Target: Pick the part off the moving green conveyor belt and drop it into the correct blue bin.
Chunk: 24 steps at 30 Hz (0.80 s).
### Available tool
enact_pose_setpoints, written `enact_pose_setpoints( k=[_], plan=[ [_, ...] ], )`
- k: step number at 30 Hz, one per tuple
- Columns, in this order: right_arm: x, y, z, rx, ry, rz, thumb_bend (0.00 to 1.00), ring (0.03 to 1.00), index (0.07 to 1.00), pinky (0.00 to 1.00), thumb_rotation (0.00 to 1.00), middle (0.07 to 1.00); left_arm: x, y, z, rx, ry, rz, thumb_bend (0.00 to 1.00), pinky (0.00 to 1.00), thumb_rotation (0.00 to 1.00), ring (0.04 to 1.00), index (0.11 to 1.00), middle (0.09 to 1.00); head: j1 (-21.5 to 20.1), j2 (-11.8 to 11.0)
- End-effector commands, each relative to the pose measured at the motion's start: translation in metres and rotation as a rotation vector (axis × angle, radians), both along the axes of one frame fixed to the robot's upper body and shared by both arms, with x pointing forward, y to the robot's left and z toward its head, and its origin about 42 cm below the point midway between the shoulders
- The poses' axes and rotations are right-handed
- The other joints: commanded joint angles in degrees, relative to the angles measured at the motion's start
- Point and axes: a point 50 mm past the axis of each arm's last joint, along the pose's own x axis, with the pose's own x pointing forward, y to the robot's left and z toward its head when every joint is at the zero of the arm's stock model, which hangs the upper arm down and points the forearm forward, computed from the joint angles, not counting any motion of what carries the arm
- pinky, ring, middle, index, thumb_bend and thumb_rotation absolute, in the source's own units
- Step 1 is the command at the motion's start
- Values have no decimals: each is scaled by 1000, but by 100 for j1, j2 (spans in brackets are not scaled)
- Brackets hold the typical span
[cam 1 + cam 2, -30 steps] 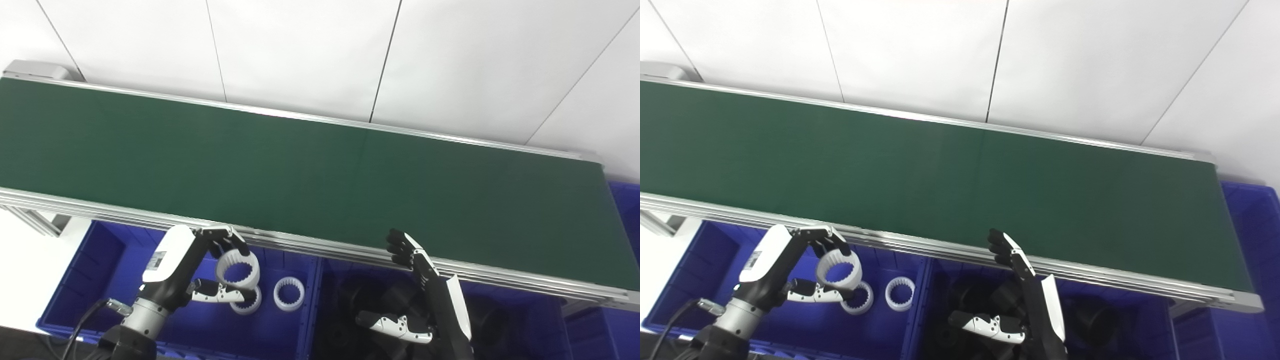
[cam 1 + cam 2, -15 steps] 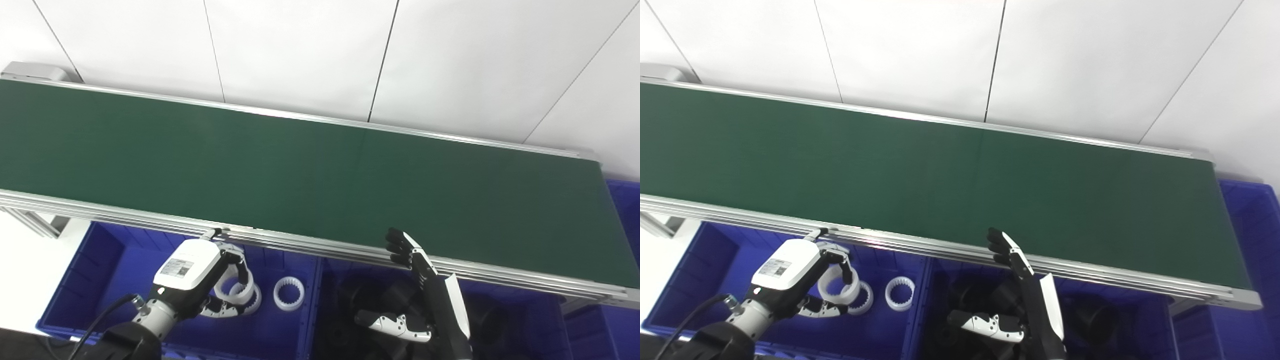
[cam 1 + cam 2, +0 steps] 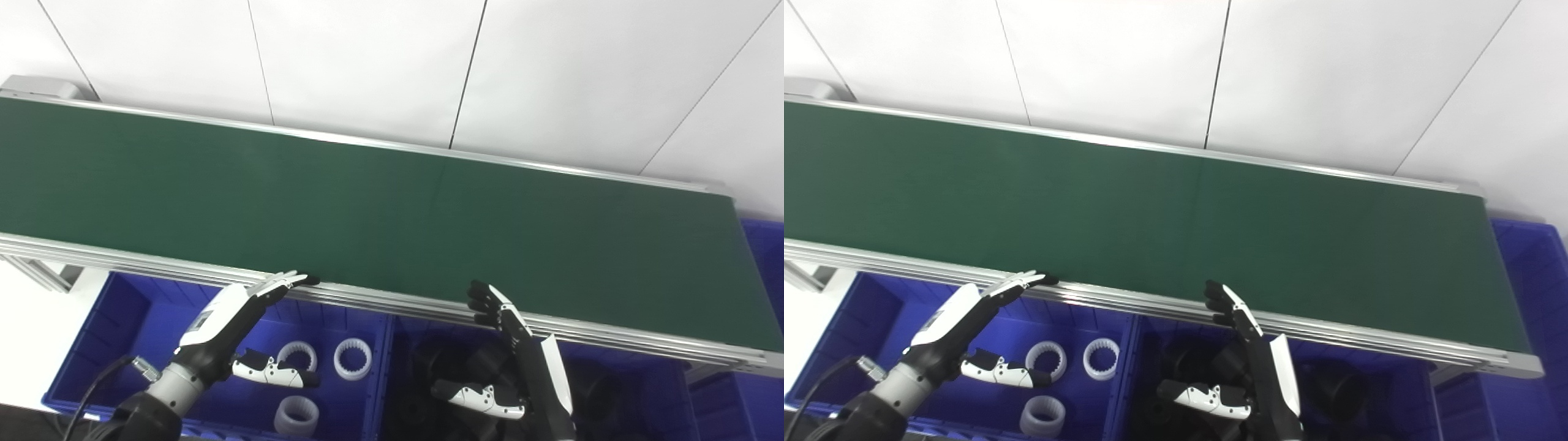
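Green belt (image 3: 367,202) runs bare from 9 o'clock down toward 3 o'clock, its metal rail (image 3: 380,301) along the near edge. Below the rail sit two blue bins side by side: left bin (image 3: 131,318) at 7 o'clock, right bin (image 3: 637,392) at 5 o'clock. Left robot hand (image 3: 236,334) hangs over the left bin, fingers spread and straight, tips reaching up to the rail, thumb stretched out sideways; it holds nothing. Three white rings lie on the left bin's floor: one ring (image 3: 297,416) at the bin's near edge, lying apart below the thumb; a second ring (image 3: 298,354) just beyond the thumb tip; a third ring (image 3: 353,358) close beside the second, toward the divider. Right robot hand (image 3: 508,361) stands over the right bin, fingers extended upward with dark tips at the rail, thumb out to the side, empty. Right bin holds dark parts (image 3: 453,367), shapes hard to tell against the shadow. White panelled wall (image 3: 367,61) behind the belt at 12 o'clock.
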Motion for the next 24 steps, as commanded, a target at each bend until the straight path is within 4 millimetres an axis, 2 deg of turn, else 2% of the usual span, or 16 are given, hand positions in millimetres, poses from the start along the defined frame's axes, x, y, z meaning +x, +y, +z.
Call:
enact_pose_setpoints(
  k=[1,6,10,13,19,24],
  plan=[
    [0,3,13,-5,-38,11,958,798,864,740,427,842,5,-9,6,-277,-69,-18,955,766,330,813,798,823,-161,1],
    [-3,6,13,-15,-18,3,952,803,864,759,411,843,9,-13,-8,-544,-25,-36,929,739,271,743,761,770,-585,34],
    [-5,9,14,-17,-2,8,948,813,868,772,390,850,8,-5,-14,-655,-15,-27,935,706,266,719,752,754,-700,61],
    [-6,10,15,-35,5,9,950,811,875,751,403,851,6,-1,-16,-672,-19,-20,934,702,320,729,754,755,-679,75],
    [-6,9,16,-36,6,11,946,814,875,765,400,853,4,-3,-16,-691,-13,-23,942,702,280,724,783,764,-517,127],
    [-6,8,17,-26,11,15,945,820,876,777,384,855,2,-5,-13,-627,-43,-15,939,708,264,743,786,773,-471,149]
  ],
)
